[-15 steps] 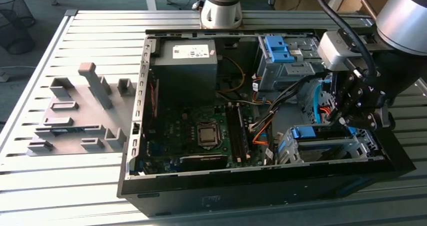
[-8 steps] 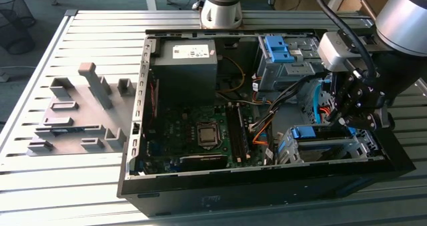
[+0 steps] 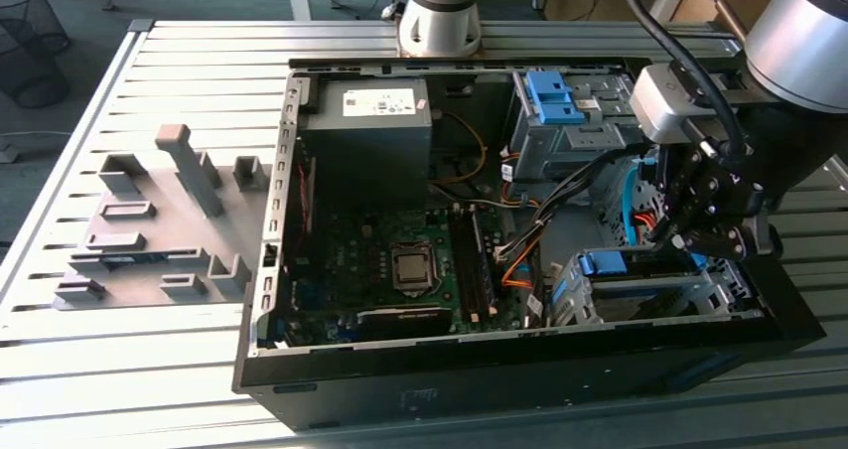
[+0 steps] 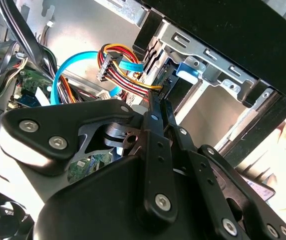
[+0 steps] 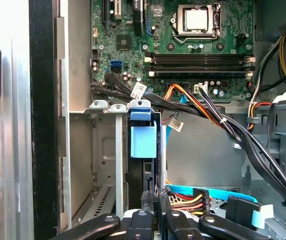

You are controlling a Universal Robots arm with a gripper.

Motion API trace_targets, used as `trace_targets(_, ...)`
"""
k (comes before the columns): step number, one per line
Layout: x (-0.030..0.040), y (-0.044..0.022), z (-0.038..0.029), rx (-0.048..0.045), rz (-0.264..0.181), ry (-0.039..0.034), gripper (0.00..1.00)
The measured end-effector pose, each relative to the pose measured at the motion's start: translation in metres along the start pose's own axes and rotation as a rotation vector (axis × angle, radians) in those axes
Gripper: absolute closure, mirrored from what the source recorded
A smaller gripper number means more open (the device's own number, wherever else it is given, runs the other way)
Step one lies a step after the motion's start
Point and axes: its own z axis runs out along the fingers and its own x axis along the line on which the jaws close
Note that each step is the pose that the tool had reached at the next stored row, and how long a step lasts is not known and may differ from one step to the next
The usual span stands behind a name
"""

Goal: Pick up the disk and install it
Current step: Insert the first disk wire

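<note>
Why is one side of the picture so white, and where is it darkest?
In the first wrist view, strong light washes out the metal panel beside the case; in the second wrist view, the gripper body looms dark and close; in the exterior view, sunlight brightens the slatted table.

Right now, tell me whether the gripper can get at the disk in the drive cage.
Probably yes. In the first wrist view the gripper sits close to the disk and in line with it. The disk stands in the drive cage, nothing lies between them, and the cable bundle passes to one side.
</note>
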Motion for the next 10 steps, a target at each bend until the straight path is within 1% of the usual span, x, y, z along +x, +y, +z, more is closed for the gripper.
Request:
trace_targets(5,0.0001,0.0000,-0.0014,-0.0001,0.000,-0.0004,0.84)
trace_targets(10,0.0021,-0.0001,-0.0015,0.0000,0.000,-0.0001,0.84)
